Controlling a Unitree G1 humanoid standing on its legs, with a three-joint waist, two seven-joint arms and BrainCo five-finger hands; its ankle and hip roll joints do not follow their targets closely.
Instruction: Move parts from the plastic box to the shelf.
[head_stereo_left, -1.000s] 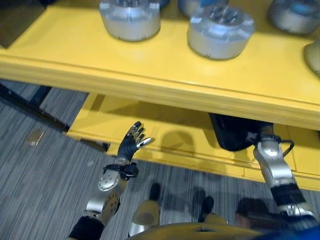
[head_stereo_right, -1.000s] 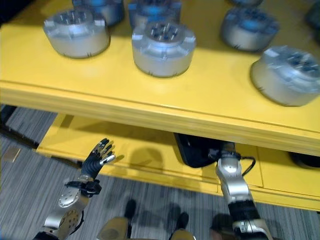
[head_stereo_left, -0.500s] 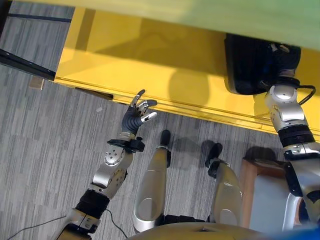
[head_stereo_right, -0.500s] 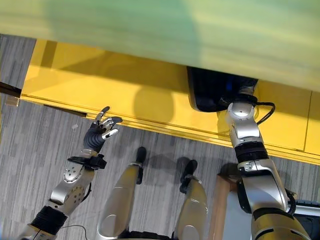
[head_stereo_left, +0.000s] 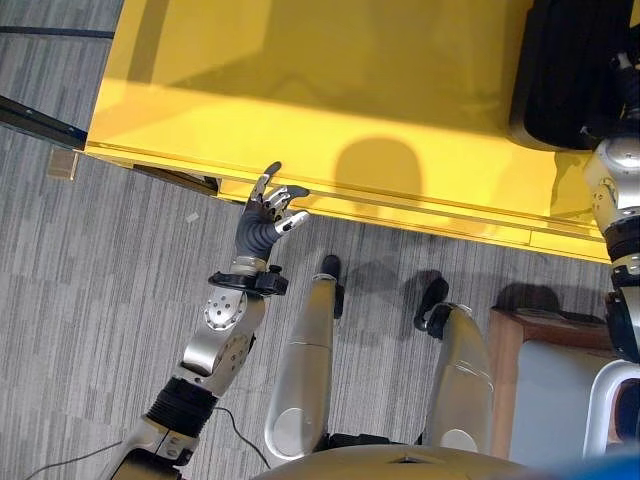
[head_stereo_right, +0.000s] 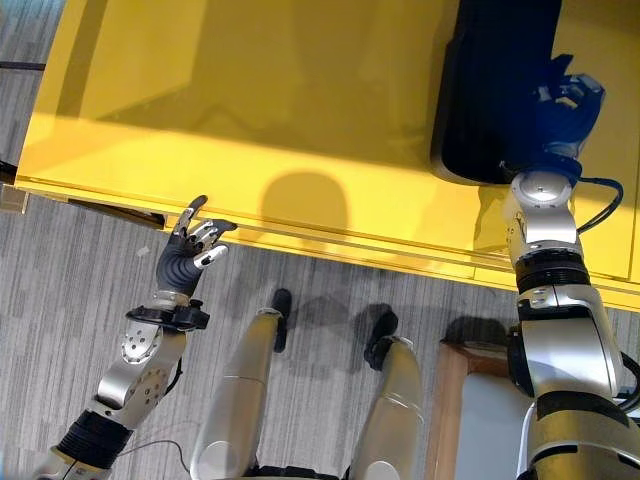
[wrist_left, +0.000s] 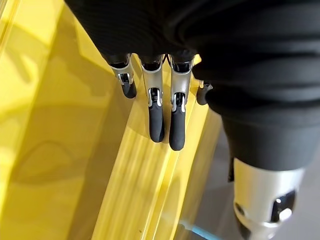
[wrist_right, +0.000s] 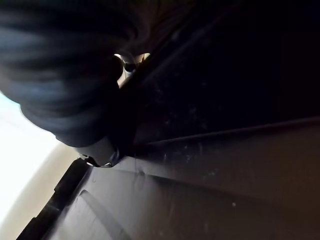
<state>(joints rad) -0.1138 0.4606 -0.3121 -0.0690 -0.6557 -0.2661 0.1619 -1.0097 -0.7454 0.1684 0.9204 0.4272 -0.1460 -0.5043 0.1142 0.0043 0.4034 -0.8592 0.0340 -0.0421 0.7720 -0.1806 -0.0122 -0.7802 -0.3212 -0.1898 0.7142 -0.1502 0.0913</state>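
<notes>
Right robot hand (head_stereo_right: 566, 103) has moved the black box (head_stereo_right: 495, 90) to the right.

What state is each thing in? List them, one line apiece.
left hand: open, fingers straight, at the front edge of the yellow shelf, holding nothing.
right hand: gripping the black box by its right side, fingers too dark to read.
black box: held by the right hand over the yellow shelf.
</notes>
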